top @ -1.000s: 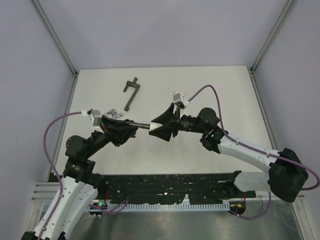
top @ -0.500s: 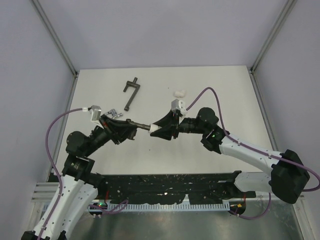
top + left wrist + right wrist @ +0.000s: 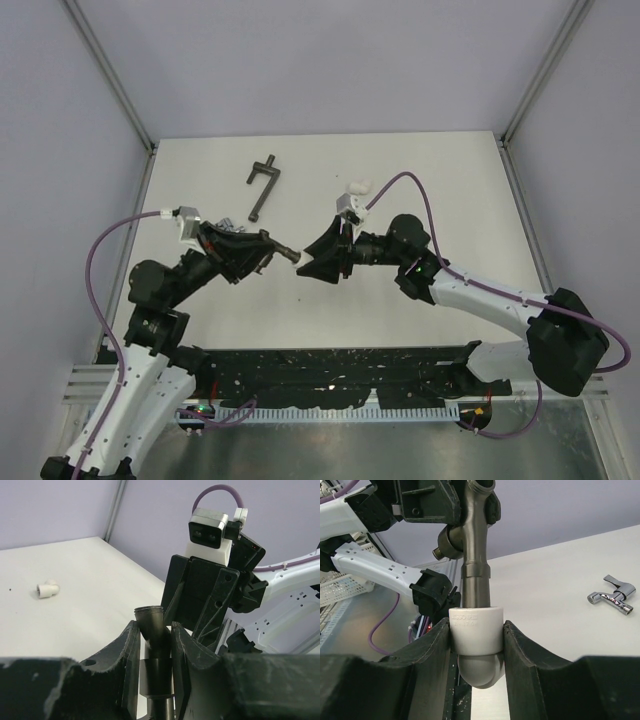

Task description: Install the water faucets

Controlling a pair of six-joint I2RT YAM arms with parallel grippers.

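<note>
Facing each other above the middle of the tabletop (image 3: pixel 430 170), the two grippers hold their loads end to end, clear of the surface. The left gripper (image 3: pixel 268 251) has its jaws clamped on the body of the grey-bronze faucet (image 3: pixel 472 555), whose open threaded branch stands out between the jaws in the left wrist view. The right gripper (image 3: pixel 305 264) has its jaws closed narrowly around a white elbow fitting (image 3: pixel 475 632). In the right wrist view the straight stem of the faucet runs into the collar of this fitting; how deep it sits cannot be told. The silver faucet (image 3: pixel 613 594) lies untouched on the tabletop at the left, just far of the left wrist. A second white elbow (image 3: pixel 357 186) lies on the tabletop just far of the right gripper. A dark T-handled bar (image 3: pixel 263 186) lies far and left of centre, well apart from both grippers.
</note>
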